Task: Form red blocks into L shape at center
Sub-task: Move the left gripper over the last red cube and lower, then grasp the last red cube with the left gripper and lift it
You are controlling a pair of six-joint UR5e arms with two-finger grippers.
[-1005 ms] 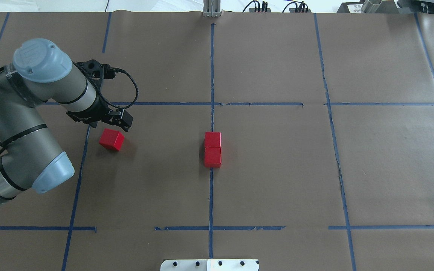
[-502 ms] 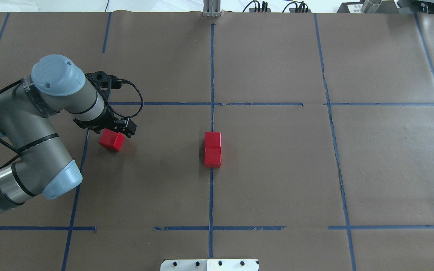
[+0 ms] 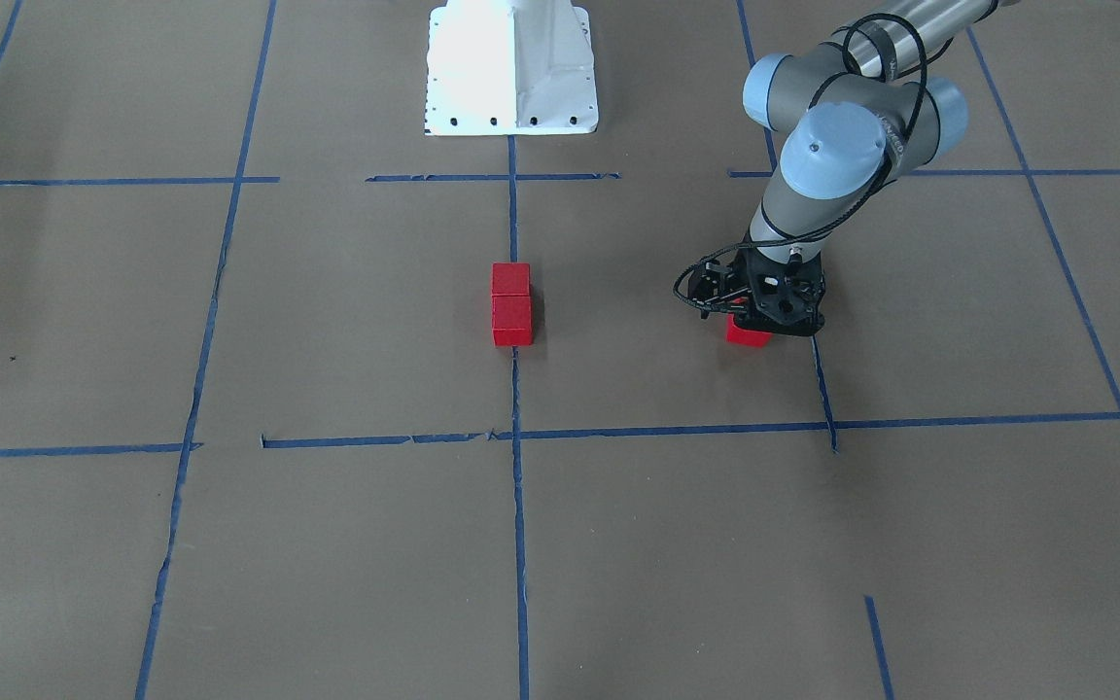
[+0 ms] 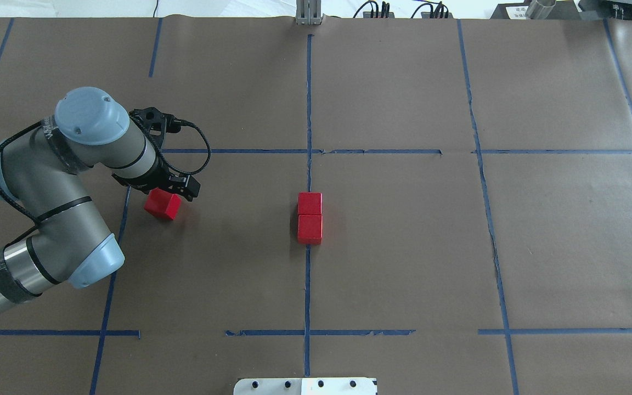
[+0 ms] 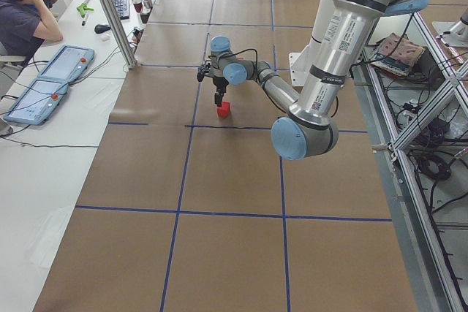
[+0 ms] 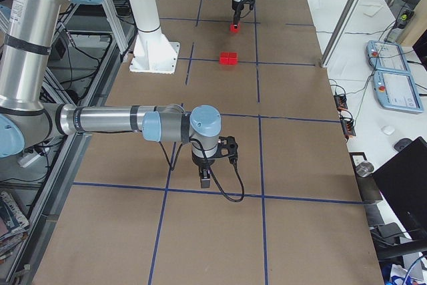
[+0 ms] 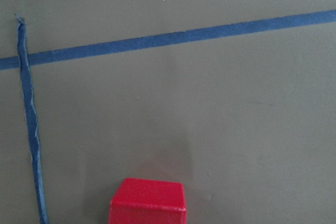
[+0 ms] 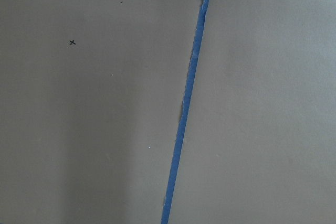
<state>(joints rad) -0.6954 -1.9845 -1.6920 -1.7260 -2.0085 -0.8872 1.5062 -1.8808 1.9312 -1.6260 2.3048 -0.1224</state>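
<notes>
2 red blocks (image 4: 309, 218) touch at center (image 4: 398, 241); left pincer (image 4: 170, 190) above the 3rd block (image 4: 162, 206), fully open.

red blocks pair (image 4: 309, 218): touching, in line on center cell (image 4: 404, 247) tape | third block (image 4: 163, 206): apart, skewed, cell's left edge

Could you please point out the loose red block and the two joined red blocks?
loose red block (image 4: 162, 206): overhead view, middle of its visible part.
joined red blocks (image 4: 309, 218): overhead view, by the seam where the two meet.
</notes>
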